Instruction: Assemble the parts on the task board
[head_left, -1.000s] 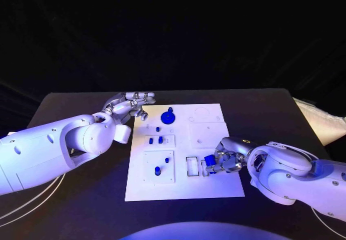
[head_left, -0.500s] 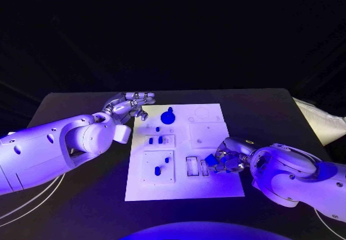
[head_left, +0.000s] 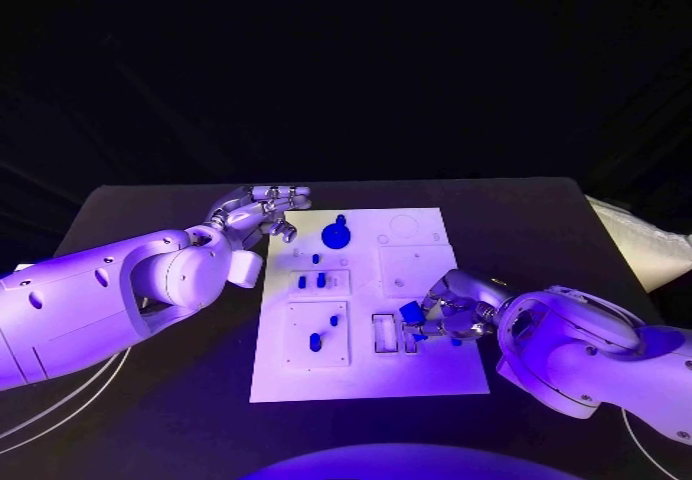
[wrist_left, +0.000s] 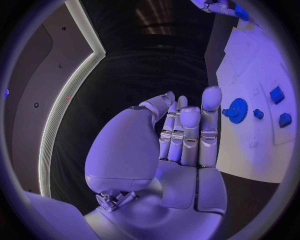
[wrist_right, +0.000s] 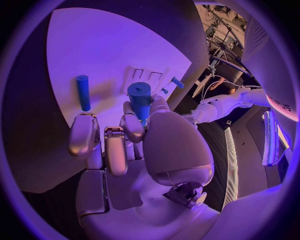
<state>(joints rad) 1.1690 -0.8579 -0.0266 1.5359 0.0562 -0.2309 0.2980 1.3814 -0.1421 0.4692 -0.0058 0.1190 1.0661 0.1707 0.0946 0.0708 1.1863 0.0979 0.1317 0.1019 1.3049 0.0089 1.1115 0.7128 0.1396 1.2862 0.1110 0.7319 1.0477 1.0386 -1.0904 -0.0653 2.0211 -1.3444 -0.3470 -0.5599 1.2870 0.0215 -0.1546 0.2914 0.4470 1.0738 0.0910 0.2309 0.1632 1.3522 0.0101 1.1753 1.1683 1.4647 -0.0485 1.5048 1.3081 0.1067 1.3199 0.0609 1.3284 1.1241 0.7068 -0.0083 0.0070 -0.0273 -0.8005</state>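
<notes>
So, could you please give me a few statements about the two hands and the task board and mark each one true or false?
1. The right hand holds a blue cylinder. True.
2. The left hand grips the blue gear. False: it holds nothing, its fingers extended beside the task board, apart from the gear.
3. The right hand is over the near right part of the task board in the head view. True.
4. The task board lies on a white table. False: the table is black, the board is white.
5. A blue rod lies on the board beyond the right hand's fingers in the right wrist view. True.
</notes>
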